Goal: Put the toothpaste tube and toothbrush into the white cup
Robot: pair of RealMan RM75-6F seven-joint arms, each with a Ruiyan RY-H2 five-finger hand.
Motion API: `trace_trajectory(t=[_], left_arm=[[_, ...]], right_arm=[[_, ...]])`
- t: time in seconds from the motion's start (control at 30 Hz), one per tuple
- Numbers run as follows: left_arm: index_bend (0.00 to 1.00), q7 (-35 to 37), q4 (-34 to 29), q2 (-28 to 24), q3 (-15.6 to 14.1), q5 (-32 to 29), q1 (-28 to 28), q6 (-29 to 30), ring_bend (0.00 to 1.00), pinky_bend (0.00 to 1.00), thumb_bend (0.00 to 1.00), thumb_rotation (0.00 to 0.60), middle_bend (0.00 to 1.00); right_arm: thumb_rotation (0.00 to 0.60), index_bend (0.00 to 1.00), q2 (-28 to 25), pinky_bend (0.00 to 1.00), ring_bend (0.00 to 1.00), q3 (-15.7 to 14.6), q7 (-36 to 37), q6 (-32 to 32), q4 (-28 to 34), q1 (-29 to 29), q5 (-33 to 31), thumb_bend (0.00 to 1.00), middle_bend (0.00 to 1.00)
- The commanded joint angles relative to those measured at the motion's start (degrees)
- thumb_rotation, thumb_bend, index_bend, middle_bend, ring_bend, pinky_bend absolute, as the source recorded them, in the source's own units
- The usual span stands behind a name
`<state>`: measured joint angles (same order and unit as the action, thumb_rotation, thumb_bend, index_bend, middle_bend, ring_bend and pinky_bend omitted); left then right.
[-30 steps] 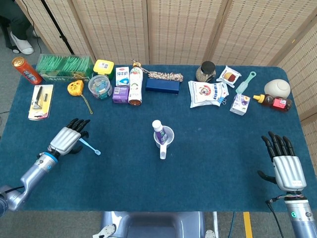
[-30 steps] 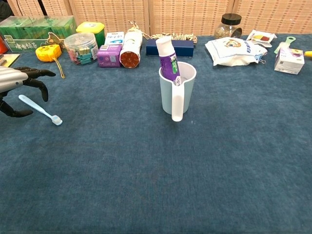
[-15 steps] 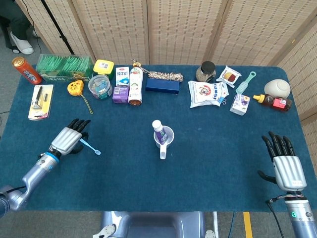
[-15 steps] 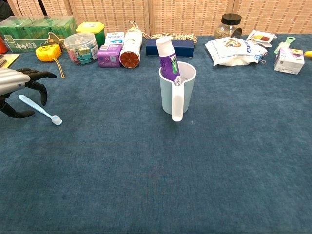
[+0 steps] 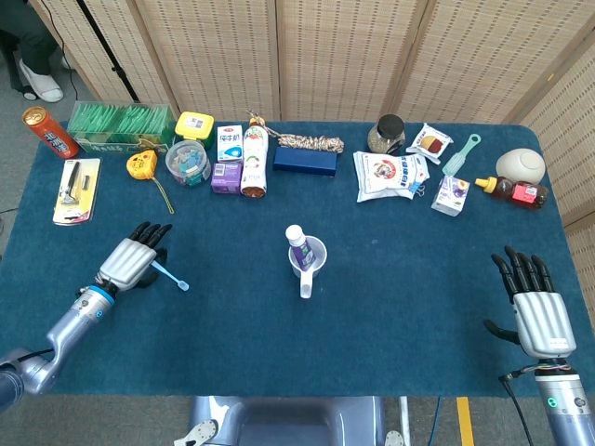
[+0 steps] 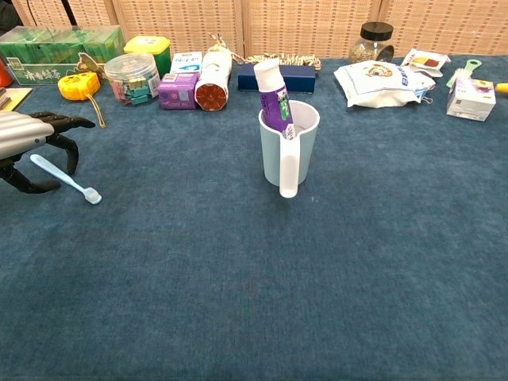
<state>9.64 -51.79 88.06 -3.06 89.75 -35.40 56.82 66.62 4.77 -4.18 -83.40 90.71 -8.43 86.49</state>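
The white cup [image 5: 312, 263] [image 6: 305, 143] stands mid-table with the purple-and-white toothpaste tube [image 5: 298, 243] [image 6: 274, 99] upright inside it. A light blue toothbrush [image 5: 170, 277] [image 6: 67, 179] lies flat on the blue cloth at the left, bristle end toward the cup. My left hand [image 5: 130, 260] [image 6: 24, 139] arches over the handle end, fingers on one side and thumb on the other, without lifting it. Over the table's front right corner, my right hand [image 5: 535, 311] holds nothing, its fingers spread; the chest view does not show it.
Along the back edge stand a green box [image 5: 121, 125], a yellow tape measure [image 5: 139, 164], a clear tub [image 5: 189, 163], small cartons, a bottle [image 5: 254, 158], a dark blue case [image 5: 305, 159], a jar [image 5: 387, 134] and snack packs [image 5: 390, 175].
My left hand has sunk slightly lower over the toothbrush handle. The toothbrush, cup and right hand have stayed put.
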Motion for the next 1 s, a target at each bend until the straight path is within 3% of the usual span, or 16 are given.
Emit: trace_trajectory(t=[0.03, 0.33, 0.57, 1.0], left_arm=[[0.47, -0.4, 0.3, 0.3, 0.1, -0.2, 0.0, 0.0, 0.0, 0.0, 0.35, 0.6, 0.0], [0.5, -1.0, 1.0, 1.1, 0.2, -0.5, 0.0, -0.7, 0.0, 0.0, 0.37, 0.6, 0.0], [0.59, -1.1, 1.4, 1.6, 0.2, -0.8, -0.2, -1.3, 0.0, 0.0, 0.48, 0.6, 0.0], [0.59, -0.8, -0.2, 0.2, 0.9, -0.7, 0.0, 0.6, 0.0, 0.0, 0.48, 0.6, 0.0]], right_arm=[[0.6, 0.0, 0.0, 0.0, 0.0, 0.0, 0.0, 0.0, 0.0, 0.0, 0.1, 0.0, 0.0], [0.6, 0.0, 0.0, 0.0, 0.0, 0.0, 0.1, 0.0, 0.0, 0.0, 0.1, 0.0, 0.0], [0.6, 0.0, 0.0, 0.0, 0.0, 0.0, 0.2, 0.0, -0.1, 0.0, 0.0, 0.0, 0.0], [0.6, 0.0, -0.1, 0.0, 0.0, 0.0, 0.3, -0.1, 0.0, 0.0, 0.1, 0.0, 0.0]])
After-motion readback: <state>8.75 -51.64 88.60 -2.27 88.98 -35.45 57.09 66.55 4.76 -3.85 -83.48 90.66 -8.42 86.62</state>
